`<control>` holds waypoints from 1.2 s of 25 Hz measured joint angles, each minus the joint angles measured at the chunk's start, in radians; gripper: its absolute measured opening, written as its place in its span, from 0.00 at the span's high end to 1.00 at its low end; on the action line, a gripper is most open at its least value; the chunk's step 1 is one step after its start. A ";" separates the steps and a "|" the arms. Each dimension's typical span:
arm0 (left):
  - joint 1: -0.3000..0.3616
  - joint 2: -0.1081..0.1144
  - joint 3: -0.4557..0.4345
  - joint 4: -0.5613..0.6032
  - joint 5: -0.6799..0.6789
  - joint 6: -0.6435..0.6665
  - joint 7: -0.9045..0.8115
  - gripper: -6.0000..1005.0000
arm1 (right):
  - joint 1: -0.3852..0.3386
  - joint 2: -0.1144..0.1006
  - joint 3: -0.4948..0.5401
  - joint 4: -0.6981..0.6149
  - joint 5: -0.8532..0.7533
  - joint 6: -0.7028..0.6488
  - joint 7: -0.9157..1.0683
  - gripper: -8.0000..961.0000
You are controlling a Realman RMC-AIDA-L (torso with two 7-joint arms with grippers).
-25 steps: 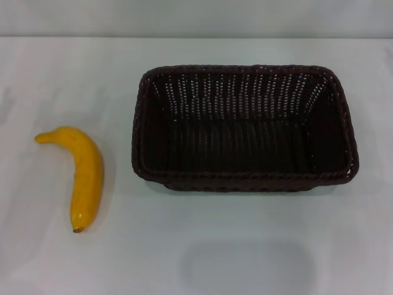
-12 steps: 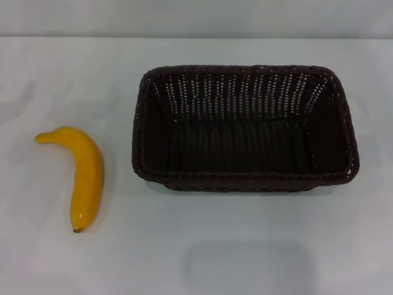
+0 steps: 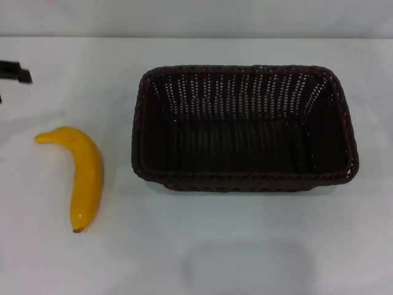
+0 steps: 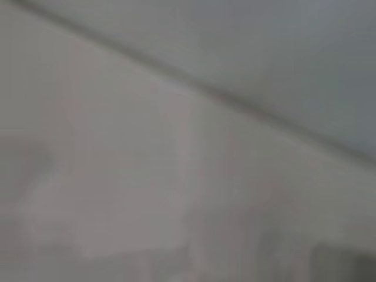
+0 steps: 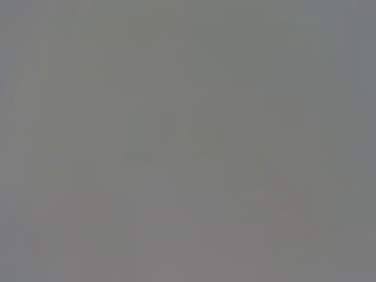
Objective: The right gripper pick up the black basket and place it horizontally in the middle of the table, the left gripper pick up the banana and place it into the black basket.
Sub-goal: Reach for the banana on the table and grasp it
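The black basket (image 3: 244, 128) lies lengthwise across the middle of the white table (image 3: 245, 246), open side up and empty. The yellow banana (image 3: 81, 176) lies on the table to the basket's left, dark tip toward the front edge. A black part of my left gripper (image 3: 13, 72) shows at the far left edge of the head view, beyond and left of the banana, apart from it. My right gripper is out of view. Both wrist views show only blurred grey surfaces.
The table's far edge meets a grey wall (image 3: 196, 18) at the back. A faint rounded shadow (image 3: 245, 267) lies on the table in front of the basket.
A black part of my left gripper has come into the head view at the far left edge. The basket and banana have not moved.
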 joint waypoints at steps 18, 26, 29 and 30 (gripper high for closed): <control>-0.363 -0.050 0.002 -0.306 0.447 -0.092 -0.125 0.15 | 0.007 0.000 -0.003 0.026 0.000 0.011 -0.118 0.10; -0.380 -0.066 0.006 -0.348 0.475 -0.139 -0.202 0.16 | 0.017 0.000 0.001 0.025 0.002 0.008 -0.155 0.10; -0.384 -0.071 0.006 -0.372 0.488 -0.139 -0.220 0.16 | 0.020 0.000 -0.004 0.027 0.003 0.008 -0.183 0.10; -0.386 -0.075 0.006 -0.383 0.491 -0.133 -0.224 0.16 | 0.021 0.000 -0.006 0.028 0.003 0.008 -0.189 0.10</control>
